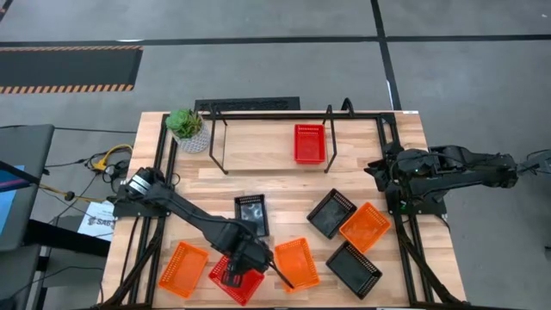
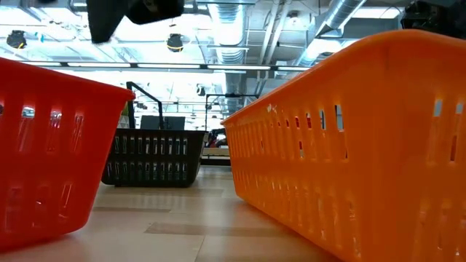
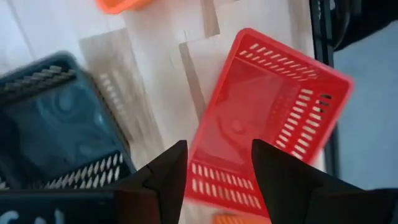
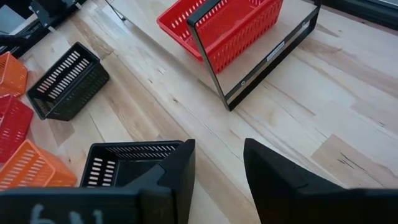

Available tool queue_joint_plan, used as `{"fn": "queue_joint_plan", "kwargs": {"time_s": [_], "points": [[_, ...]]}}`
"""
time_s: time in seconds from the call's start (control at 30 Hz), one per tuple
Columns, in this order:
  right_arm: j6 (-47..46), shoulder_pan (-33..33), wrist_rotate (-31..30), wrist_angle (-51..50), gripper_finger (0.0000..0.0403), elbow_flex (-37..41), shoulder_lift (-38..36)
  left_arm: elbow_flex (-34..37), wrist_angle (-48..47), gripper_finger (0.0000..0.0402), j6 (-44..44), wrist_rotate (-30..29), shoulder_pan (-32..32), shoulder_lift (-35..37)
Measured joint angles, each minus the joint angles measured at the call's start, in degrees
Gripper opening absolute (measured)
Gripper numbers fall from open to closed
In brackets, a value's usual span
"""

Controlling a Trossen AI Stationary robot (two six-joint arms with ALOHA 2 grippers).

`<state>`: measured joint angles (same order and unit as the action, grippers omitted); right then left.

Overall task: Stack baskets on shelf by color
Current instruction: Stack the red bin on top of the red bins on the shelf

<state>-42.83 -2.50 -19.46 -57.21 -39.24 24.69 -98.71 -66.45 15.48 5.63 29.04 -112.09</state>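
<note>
My left gripper [image 1: 241, 263] [image 3: 217, 167] is open above a red basket [image 1: 234, 279] [image 3: 264, 118] that rests on its base near the table's near edge. Its fingers stand over one short end wall without touching it. A second red basket [image 1: 310, 143] [image 4: 224, 25] sits on the shelf [image 1: 258, 146] board. Three orange baskets [image 1: 183, 269] [image 1: 297, 263] [image 1: 365, 226] and three black ones [image 1: 251, 213] [image 1: 331, 213] [image 1: 354, 269] lie scattered on the table. My right gripper [image 1: 383, 168] [image 4: 217, 163] is open by the shelf's right end, above the table, with a black basket [image 4: 124, 163] off to one side.
A white plant pot [image 1: 189, 131] stands at the shelf's left end. Black tubular arm frames [image 1: 405, 232] run along both table sides. In the low view the red basket [image 2: 44, 145] and an orange basket [image 2: 364, 145] stand close, with bare wood between them.
</note>
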Motion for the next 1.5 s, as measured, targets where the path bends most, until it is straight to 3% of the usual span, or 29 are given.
{"fn": "queue_joint_plan", "kwargs": {"time_s": [0.23,0.5,0.73,0.87,1.17,1.5], "points": [[-0.22,0.00,0.00,-0.16,0.0159,0.01,0.00,6.90,7.23,0.0166,-8.07,2.41,-0.02,0.02],[-0.23,0.00,0.02,-0.20,0.0159,0.00,-0.01,13.42,16.45,0.0166,-10.82,3.12,-0.62,0.04],[-0.26,0.00,0.02,-0.20,0.0159,0.01,0.00,17.24,18.05,0.0164,-12.25,5.51,-2.26,0.04],[-0.38,0.00,0.02,-0.20,0.0159,0.01,-0.02,17.61,18.20,0.0134,-14.89,8.04,-2.84,0.04],[-2.14,0.00,0.02,-0.25,0.0159,0.01,-0.02,17.61,18.95,0.0009,-17.92,7.07,-3.45,0.04],[-2.14,0.00,0.02,-0.90,0.0159,-0.01,0.00,17.59,18.69,0.0002,-15.54,7.34,-3.76,0.81]]}}
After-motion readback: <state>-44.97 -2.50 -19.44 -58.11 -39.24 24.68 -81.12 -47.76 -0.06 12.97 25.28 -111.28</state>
